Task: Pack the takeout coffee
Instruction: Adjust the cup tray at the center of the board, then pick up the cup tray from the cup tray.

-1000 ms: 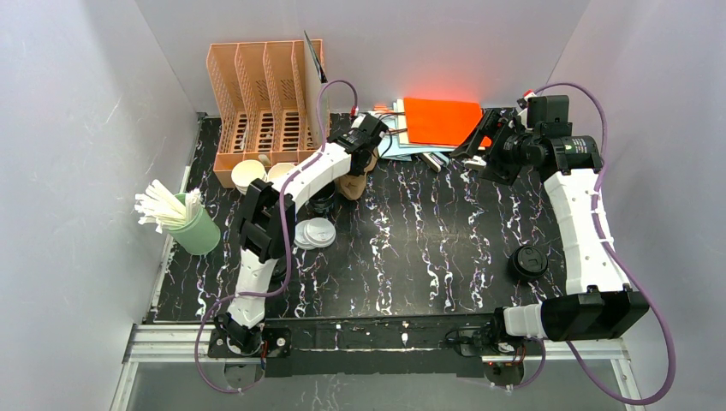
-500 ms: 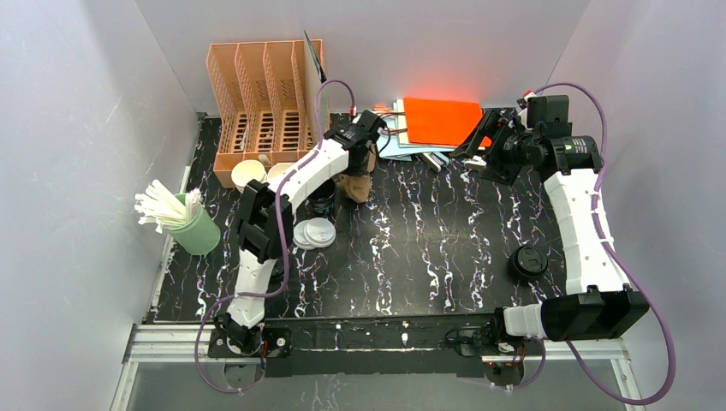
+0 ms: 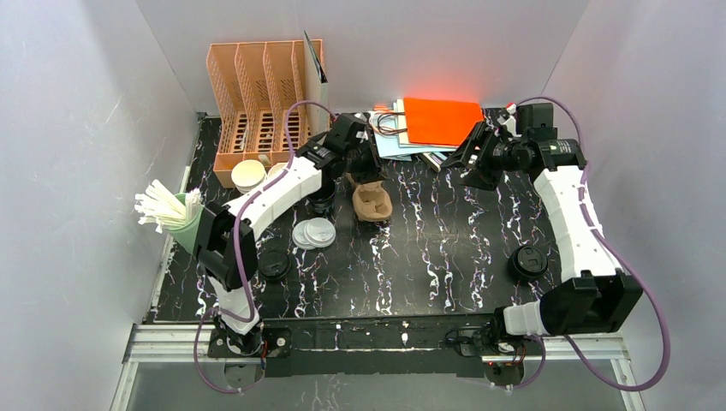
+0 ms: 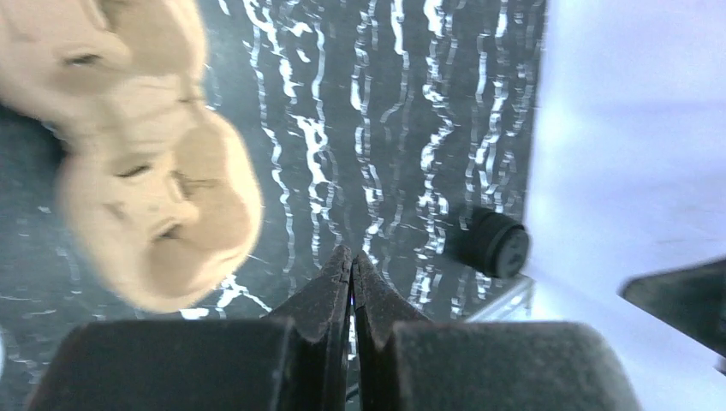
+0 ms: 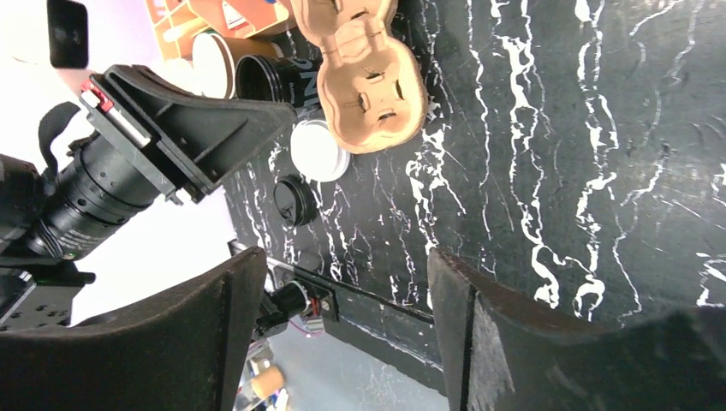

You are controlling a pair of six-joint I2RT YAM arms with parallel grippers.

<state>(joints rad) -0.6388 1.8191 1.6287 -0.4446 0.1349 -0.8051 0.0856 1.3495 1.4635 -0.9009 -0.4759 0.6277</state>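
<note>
While the left gripper (image 4: 352, 267) has its fingers pressed flat together with nothing between them, the pulp cup carrier (image 3: 371, 204) lies on the black marbled table (image 3: 445, 248) just beside those fingertips (in the wrist view it fills the upper left corner, outside the pinch). Whether any part of that gripper touches the carrier cannot be told. The right gripper (image 5: 342, 257) hangs over the far right of the table, its fingers spread wide and empty, near the stack of papers (image 3: 438, 120). The takeout coffee, a brown kraft cup (image 3: 248, 175) with a white inside, stands upright and lidless at the far left, just in front of the orange slotted organizer (image 3: 257, 94), well apart from both grippers. A black cup (image 3: 322, 199) stands between it and the carrier, partly under the left arm. Two white lids (image 3: 312, 232) lie flat near the black cup. One black lid (image 3: 528, 261) rests alone on the right side.
</note>
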